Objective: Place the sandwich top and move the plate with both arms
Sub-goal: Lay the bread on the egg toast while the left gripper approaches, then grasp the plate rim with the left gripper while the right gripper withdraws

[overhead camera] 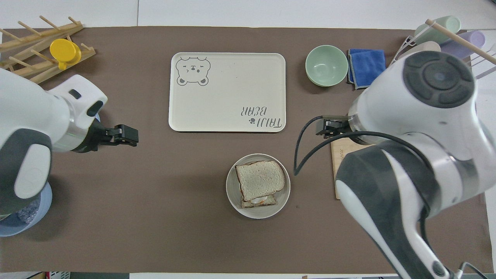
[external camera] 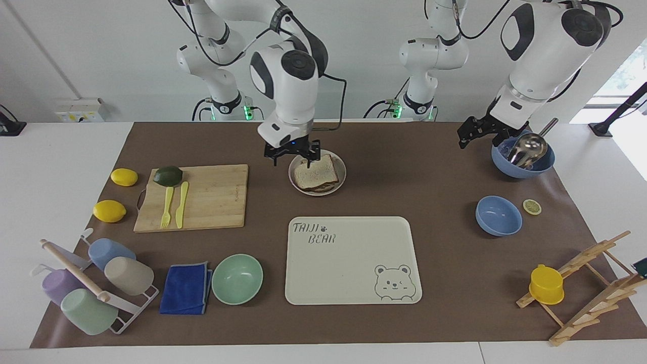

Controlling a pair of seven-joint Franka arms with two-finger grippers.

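The sandwich top (external camera: 316, 171) (overhead camera: 260, 179) lies flat on the lower toast, inside the round beige plate (external camera: 342, 179) (overhead camera: 233, 195). A bit of egg shows under the slice at its edge nearer the robots. My right gripper (external camera: 292, 160) (overhead camera: 326, 128) hangs open and empty high above the table, clear of the plate on the side toward the right arm's end, touching nothing. Over toward the left arm's end, my left gripper (external camera: 470, 134) (overhead camera: 131, 135) is open and empty in the air beside the blue bowl with the ladle (external camera: 523, 161).
The cream bear tray (external camera: 349, 260) lies farther from the robots than the plate. A cutting board (external camera: 202, 197) with an avocado, fork and knife lies toward the right arm's end. A small blue bowl (external camera: 498, 215), lemon slice (external camera: 532, 206) and green bowl (external camera: 237, 278) sit around.
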